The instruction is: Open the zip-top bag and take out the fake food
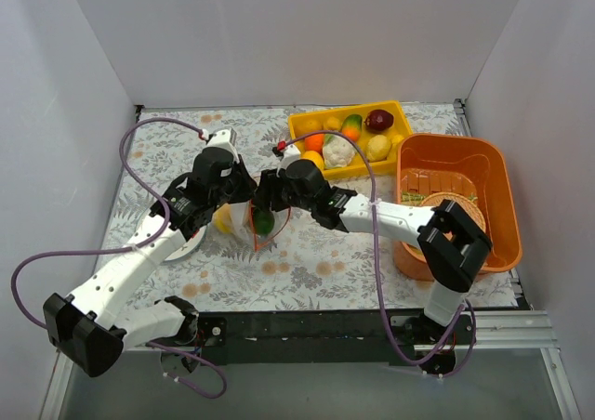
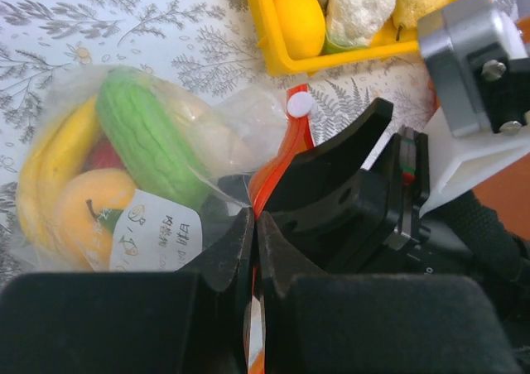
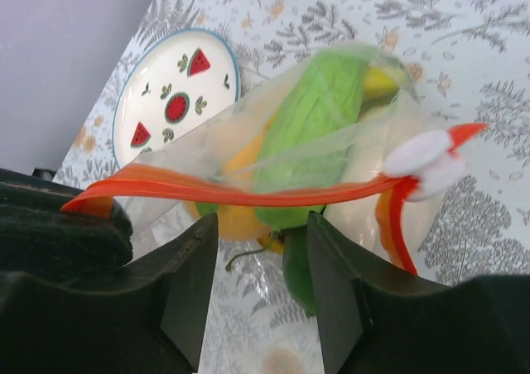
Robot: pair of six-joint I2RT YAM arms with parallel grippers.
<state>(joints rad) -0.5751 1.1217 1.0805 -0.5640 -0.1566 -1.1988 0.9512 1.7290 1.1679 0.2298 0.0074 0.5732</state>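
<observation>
Left wrist: left claw [image 2: 255,225] is pinched tight on the red zip strip [image 2: 277,163] of the bag [image 2: 236,117]. The strip runs straight between its fingers.

Right wrist: right claw [image 3: 263,221] stands half wide, jaws apart, with the strip crossing just past the tips. No clamp on anything that I can see. The left wrist view shows its black fingers right beside the strip; touching or not, can't tell.

White slider [image 3: 422,163] sits at the strip's end away from the left claw. The strip shows as two separate edges, so the mouth is parted, but I can't tell how far.

Food is all inside the bag: green piece [image 2: 145,138], banana [image 2: 50,155], orange fruit [image 2: 91,200].

Top external: bag sits between the two claws, mid counter [image 1: 316,262]. Plate [image 1: 191,245] is just left of the bag. Yellow tray [image 1: 395,113] of other fruit is beyond the bag to the right, and orange tub [image 1: 502,197] is well right of the bag.

Progress, my read: bag gripped, opening under way at best, nothing out. To do: part the mouth wider, then pull each piece.
</observation>
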